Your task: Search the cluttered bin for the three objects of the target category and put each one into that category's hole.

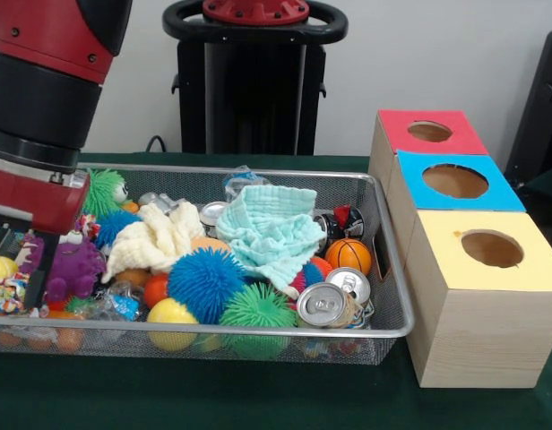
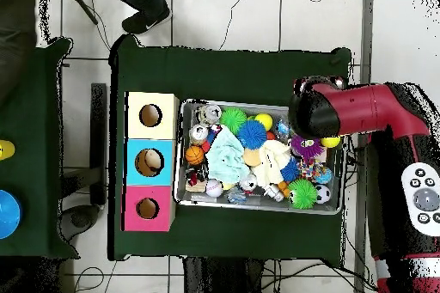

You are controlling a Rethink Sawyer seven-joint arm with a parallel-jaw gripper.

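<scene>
Wire, cloth, rubber and wood

The bin (image 1: 383, 260) is fine silvery wire mesh with a smooth metal rim; inside it lie a crinkled mint cloth (image 1: 269, 231), a soft cream cloth (image 1: 155, 240), rubbery spiky balls (image 1: 206, 284) and a shiny metal can (image 1: 323, 305) — beside the bin, pale raw-wood boxes (image 1: 478, 327) with matt painted tops — all on matt green table cloth (image 1: 258, 399).

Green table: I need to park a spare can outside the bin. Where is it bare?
The green table is bare in the strip before the wire bin, and in the overhead view along both long sides of the bin. Crowded: the bin's inside, heaped to its rim, and the side against the three boxes.
</scene>
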